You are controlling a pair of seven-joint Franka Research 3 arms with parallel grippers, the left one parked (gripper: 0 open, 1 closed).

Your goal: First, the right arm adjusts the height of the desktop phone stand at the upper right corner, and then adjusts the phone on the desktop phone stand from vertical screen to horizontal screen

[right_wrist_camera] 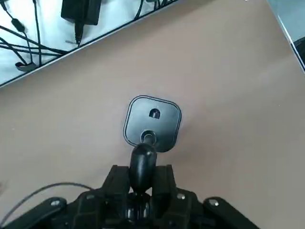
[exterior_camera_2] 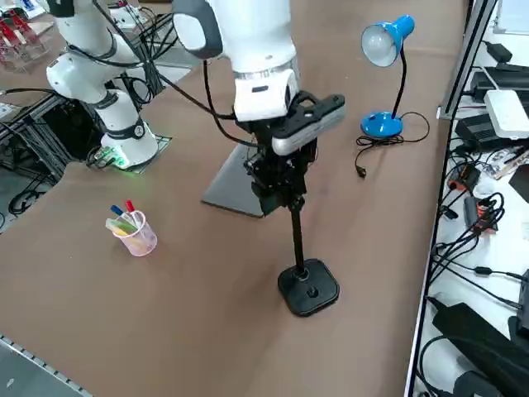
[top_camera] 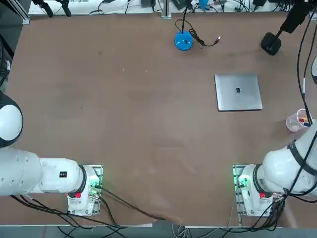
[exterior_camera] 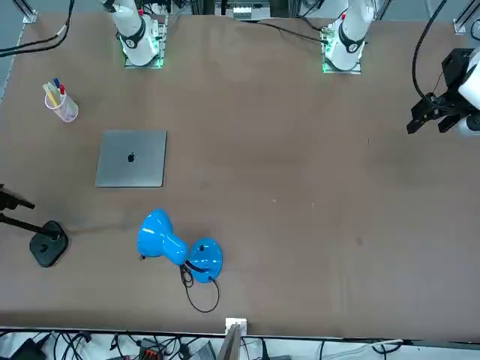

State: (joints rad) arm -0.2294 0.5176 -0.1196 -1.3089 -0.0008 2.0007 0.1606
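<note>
The brown table (top_camera: pixel 124 109) held a blue lamp (exterior_camera_2: pixel 382 50), laptop (top_camera: pixel 238 92) and pen cup (exterior_camera_2: pixel 132 230); the right gripper (exterior_camera_2: pixel 279 188) was clamped on the desktop phone stand (exterior_camera_2: pixel 307 285) pole.

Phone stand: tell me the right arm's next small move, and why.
Probably draw straight up, slowly. The right gripper is closed on the phone stand at the top of its pole, directly over the base on the table, so a vertical pull should extend the height without tipping it.

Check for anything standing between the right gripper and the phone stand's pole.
Nothing visible does. The right gripper is already at the top of the desktop phone stand, its fingers closed around the pole, above the base.
</note>
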